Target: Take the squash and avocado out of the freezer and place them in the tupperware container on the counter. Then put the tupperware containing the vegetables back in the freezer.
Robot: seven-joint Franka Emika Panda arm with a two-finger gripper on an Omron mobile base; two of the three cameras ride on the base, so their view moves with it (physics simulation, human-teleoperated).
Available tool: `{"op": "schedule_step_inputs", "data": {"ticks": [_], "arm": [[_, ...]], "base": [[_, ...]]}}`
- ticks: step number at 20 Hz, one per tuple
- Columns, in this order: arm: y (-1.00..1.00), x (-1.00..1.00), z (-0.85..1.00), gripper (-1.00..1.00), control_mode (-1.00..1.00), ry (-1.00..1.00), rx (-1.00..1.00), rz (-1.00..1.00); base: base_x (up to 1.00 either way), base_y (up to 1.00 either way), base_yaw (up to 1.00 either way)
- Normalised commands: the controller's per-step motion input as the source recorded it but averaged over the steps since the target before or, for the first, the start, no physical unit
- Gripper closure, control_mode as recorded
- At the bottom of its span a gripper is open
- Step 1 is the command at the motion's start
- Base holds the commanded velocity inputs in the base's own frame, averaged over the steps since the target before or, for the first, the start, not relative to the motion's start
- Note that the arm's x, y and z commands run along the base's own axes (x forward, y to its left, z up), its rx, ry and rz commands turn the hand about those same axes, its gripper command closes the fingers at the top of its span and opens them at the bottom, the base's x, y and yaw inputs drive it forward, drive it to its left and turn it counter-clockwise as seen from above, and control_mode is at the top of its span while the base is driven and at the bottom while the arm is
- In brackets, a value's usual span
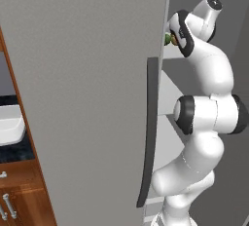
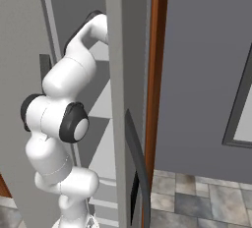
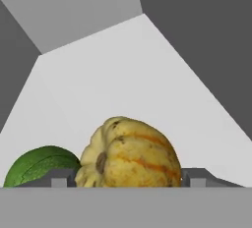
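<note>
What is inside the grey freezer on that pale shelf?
A lumpy yellow-tan squash with a dark-green oval avocado beside it, both on the pale shelf. Their undersides are hidden.

No legible text or labels.

Even, flat rendered light; no glare; soft shading inside freezer [image 3: 147,74]; all views sharp, undistorted.

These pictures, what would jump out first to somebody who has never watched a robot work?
The white arm reaching into the open grey freezer, past its door. In the hand view, a ribbed yellow squash sits on a pale shelf between the fingertips, jaws either side of it. The green avocado lies right beside it.
</note>
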Motion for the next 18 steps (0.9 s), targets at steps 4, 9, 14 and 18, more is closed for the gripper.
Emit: {"op": "schedule_step_inputs", "data": {"ticks": [4,9,14,18], "arm": [[0.0,-0.15,-0.1,1.0,-1.0,0.0,0.0,-0.03],[0.0,-0.5,0.0,1.0,-1.0,-0.02,0.0,-0.04],[0.0,-0.94,0.0,1.0,-1.0,-0.09,0.0,-0.05],[0.0,-1.0,-0.01,1.0,-1.0,-0.13,0.0,-0.02]], "base": [[0.0,0.0,0.0],[0.0,0.0,0.0],[0.0,0.0,0.0],[0.0,0.0,0.0]]}}
